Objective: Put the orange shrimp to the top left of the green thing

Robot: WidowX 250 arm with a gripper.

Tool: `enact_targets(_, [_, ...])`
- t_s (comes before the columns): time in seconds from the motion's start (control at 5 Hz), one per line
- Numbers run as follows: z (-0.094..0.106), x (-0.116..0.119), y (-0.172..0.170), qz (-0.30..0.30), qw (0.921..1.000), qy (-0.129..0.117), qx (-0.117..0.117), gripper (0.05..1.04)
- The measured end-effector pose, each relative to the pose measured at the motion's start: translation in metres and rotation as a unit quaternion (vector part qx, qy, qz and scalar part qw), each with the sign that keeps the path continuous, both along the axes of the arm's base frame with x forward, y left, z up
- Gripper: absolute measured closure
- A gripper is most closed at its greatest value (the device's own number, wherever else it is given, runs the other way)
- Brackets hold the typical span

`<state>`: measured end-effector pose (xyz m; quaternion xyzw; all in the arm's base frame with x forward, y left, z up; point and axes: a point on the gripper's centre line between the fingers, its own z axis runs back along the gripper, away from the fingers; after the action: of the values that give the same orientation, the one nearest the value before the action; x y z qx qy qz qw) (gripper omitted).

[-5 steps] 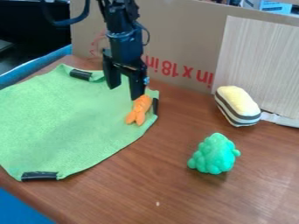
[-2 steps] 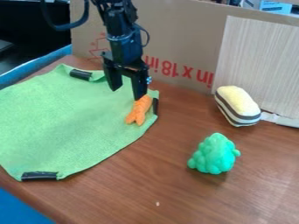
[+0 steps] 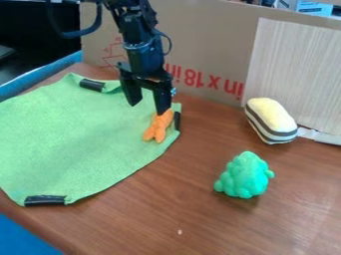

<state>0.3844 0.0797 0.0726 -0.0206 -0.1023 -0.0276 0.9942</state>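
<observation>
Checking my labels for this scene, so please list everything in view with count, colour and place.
Shrimp: one, orange, on the cloth near its right edge
Cloth: one, green, left side of the table
Strips: three, black, at the cloth's edges
Lumpy thing: one, green, right of centre
Striped toy: one, pale yellow, black and white, by the panel
Table: one, brown, under these things
Cardboard: one, brown with red print, behind
Panel: one, pale, against the cardboard
Box: one, light blue and white, top right
Arm: one, black, from the top edge
Gripper: one, black, jaws apart, one at the shrimp's far end
</observation>
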Motion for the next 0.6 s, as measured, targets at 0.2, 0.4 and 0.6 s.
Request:
enact_targets(0.2, [-0.0149,-0.0056,-0.0033,-0.004,0.9995,0.031,-0.011,0.084])
enact_targets(0.4, [-0.0149,-0.0026,-0.0039,0.0,0.9996,0.022,-0.016,0.157])
enact_targets(0.6, [-0.024,-0.0043,-0.0039,-0.002,0.9993,0.034,-0.015,0.309])
